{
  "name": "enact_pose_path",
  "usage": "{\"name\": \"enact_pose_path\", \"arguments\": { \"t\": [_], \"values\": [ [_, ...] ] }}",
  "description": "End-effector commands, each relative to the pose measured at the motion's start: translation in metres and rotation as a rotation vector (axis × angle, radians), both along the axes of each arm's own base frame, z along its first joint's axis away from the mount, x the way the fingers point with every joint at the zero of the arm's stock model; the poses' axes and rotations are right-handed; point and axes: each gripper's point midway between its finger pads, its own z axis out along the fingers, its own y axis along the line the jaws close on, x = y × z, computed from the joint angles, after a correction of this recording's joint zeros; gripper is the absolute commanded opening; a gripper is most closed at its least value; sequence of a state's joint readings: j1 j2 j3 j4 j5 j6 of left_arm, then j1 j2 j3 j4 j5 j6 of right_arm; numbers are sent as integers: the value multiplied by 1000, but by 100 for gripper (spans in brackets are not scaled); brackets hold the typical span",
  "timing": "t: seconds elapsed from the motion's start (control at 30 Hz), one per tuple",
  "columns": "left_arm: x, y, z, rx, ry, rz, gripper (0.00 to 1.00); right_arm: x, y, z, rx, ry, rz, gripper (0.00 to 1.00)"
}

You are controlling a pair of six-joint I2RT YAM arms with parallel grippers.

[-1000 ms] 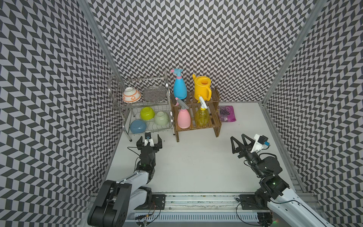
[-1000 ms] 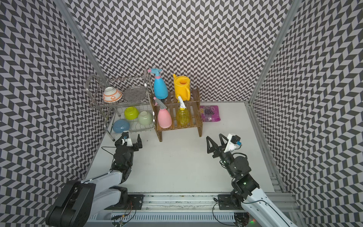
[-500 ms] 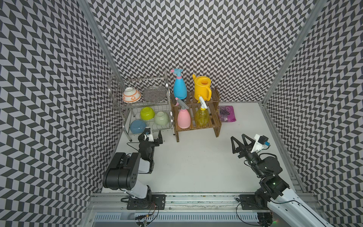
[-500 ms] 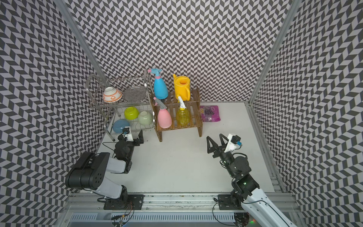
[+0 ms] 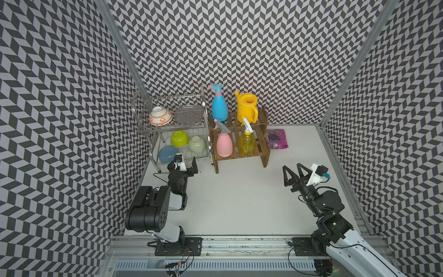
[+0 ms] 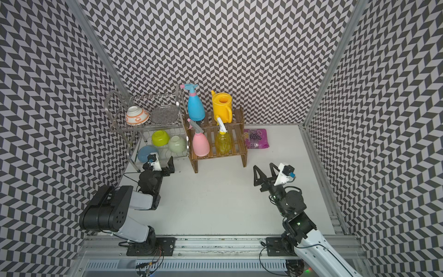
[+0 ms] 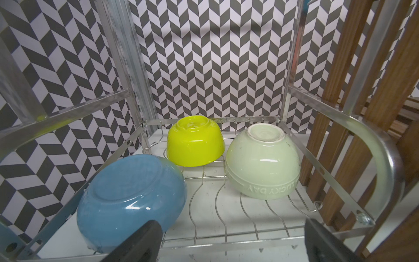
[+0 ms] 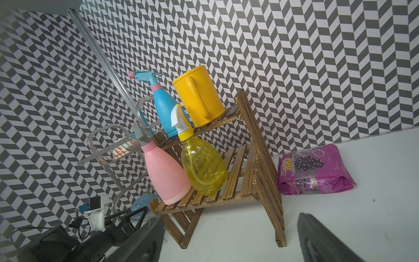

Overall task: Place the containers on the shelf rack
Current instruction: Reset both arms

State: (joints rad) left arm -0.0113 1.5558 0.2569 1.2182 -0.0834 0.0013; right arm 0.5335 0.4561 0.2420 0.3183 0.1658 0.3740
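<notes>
Nearest me, at the right near side of the counter (image 5: 239, 196), the right pincer (image 5: 291, 166) hangs spread wide with nothing in it, pointing at the rack. Further in on the left, the left pincer (image 5: 185, 165) is also released and empty, parked right at the front of the wire dish rack (image 5: 177, 124), just short of the blue bowl (image 5: 167, 153). Then comes the shelf rack (image 5: 260, 144) near the far edge: pink bottle (image 5: 224, 144) and translucent yellow bottle (image 5: 247, 144) upright side by side on the lower tier, blue spray bottle (image 5: 219, 108) and yellow watering can (image 5: 247, 110) upright on the upper one. A purple packet (image 5: 276, 141) lies just beside the rack's right leg. So all four look placed to me, and what's left is backing off cleanly. I'd draw the left arm straight back toward the near edge, no sideways swing, since the rack's left leg is close by. The pink one sits close to the front slat, so a bump there could probably tip it off.
</notes>
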Motion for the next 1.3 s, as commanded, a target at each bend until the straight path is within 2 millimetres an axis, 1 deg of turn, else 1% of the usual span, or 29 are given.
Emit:
{"name": "enact_pose_path", "arguments": {
  "t": [0.0, 0.13, 0.23, 0.3, 0.4, 0.5, 0.57, 0.6, 0.67, 0.77, 0.83, 0.9, 0.93, 0.97, 1.0, 1.07, 1.1, 1.13, 1.17, 1.23, 1.27],
  "values": [
    [2, 0, 6, -10, -17, -5, 100, 5, -5, 1, -53, -16, -41, 94],
    [3, -1, 7, -11, -20, -8, 100, 9, -16, -5, -92, -10, -114, 95],
    [3, -1, 7, -10, -18, -7, 100, 17, -35, -9, -118, 6, -238, 98],
    [3, -1, 7, -10, -19, -8, 100, 21, -46, -9, -151, 3, -304, 98],
    [3, -1, 7, -11, -19, -8, 100, 28, -68, -8, -185, -14, -418, 100],
    [3, 0, 7, -10, -18, -6, 100, 34, -93, -26, -221, -45, -509, 100],
    [3, -1, 7, -11, -18, -8, 100, 39, -109, -44, -234, -43, -537, 100],
    [3, 0, 7, -10, -18, -6, 100, 42, -114, -48, -229, -39, -546, 100],
    [3, -1, 7, -9, -18, -7, 100, 53, -121, -64, -268, 16, -549, 100],
    [3, 0, 7, -9, -18, -6, 100, 70, -128, -80, -334, 62, -564, 100],
    [2, -1, 6, -10, -17, -8, 100, 84, -125, -93, -383, 90, -533, 100],
    [3, -1, 7, -10, -18, -8, 100, 103, -123, -91, -407, 80, -526, 100],
    [2, -1, 7, -9, -18, -7, 100, 114, -117, -88, -425, 80, -500, 100],
    [3, -1, 7, -10, -19, -8, 100, 119, -113, -89, -441, 68, -479, 100],
    [3, 0, 7, -10, -18, -7, 100, 121, -112, -89, -435, 46, -473, 100],
    [3, -1, 6, -9, -17, -7, 100, 127, -107, -109, -454, 67, -425, 100],
    [3, -1, 7, -9, -18, -7, 100, 123, -106, -111, -446, 30, -418, 100],
    [3, -1, 7, -9, -19, -7, 100, 115, -105, -103, -436, -17, -417, 100],
    [3, -1, 7, -10, -18, -8, 100, 115, -104, -100, -434, -19, -412, 100],
    [3, -1, 7, -11, -19, -7, 100, 120, -104, -117, -459, 67, -386, 100],
    [3, -1, 6, -9, -17, -7, 100, 121, -105, -116, -450, 56, -398, 100]
  ]
}}
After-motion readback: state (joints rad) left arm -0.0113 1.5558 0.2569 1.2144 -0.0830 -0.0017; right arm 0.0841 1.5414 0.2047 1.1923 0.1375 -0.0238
